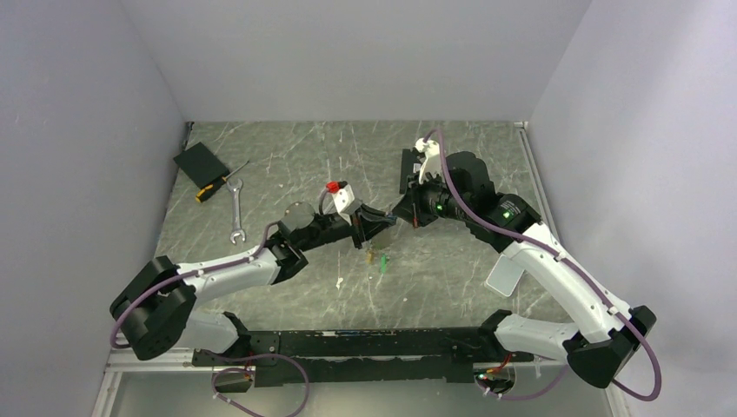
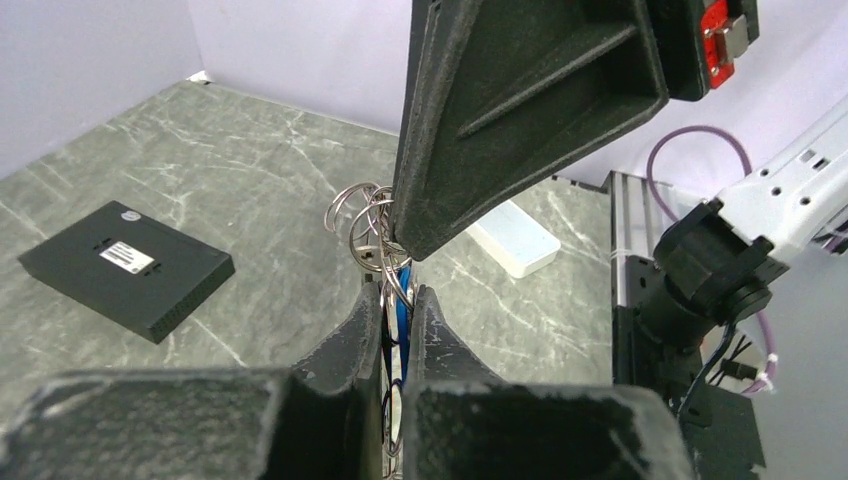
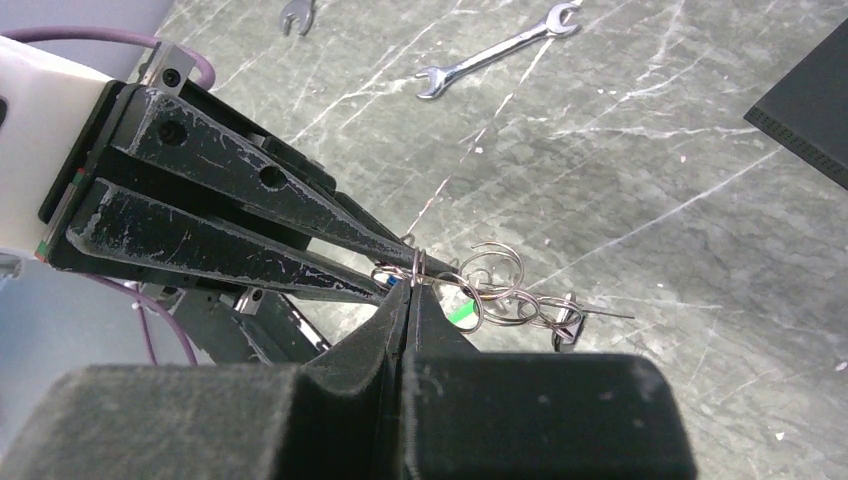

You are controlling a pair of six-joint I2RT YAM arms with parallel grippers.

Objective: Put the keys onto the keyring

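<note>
Both grippers meet above the table's middle. My left gripper (image 2: 398, 298) is shut on a blue-headed key (image 2: 402, 290) along with a silver ring wire. My right gripper (image 3: 413, 283) is shut on a wire of the keyring (image 3: 497, 292), a cluster of linked silver rings hanging between the two grippers; the cluster also shows in the left wrist view (image 2: 358, 226). The right gripper's fingers (image 2: 500, 120) reach down onto the rings just above my left fingertips. A green-headed key (image 1: 383, 263) and another small key (image 1: 370, 256) hang from the keyring below the grippers (image 1: 387, 219).
A silver wrench (image 1: 236, 213), a screwdriver (image 1: 214, 188) and a flat black box (image 1: 201, 162) lie at the back left. A second black box (image 1: 407, 170) lies behind the right gripper. A white block (image 2: 512, 240) lies on the right.
</note>
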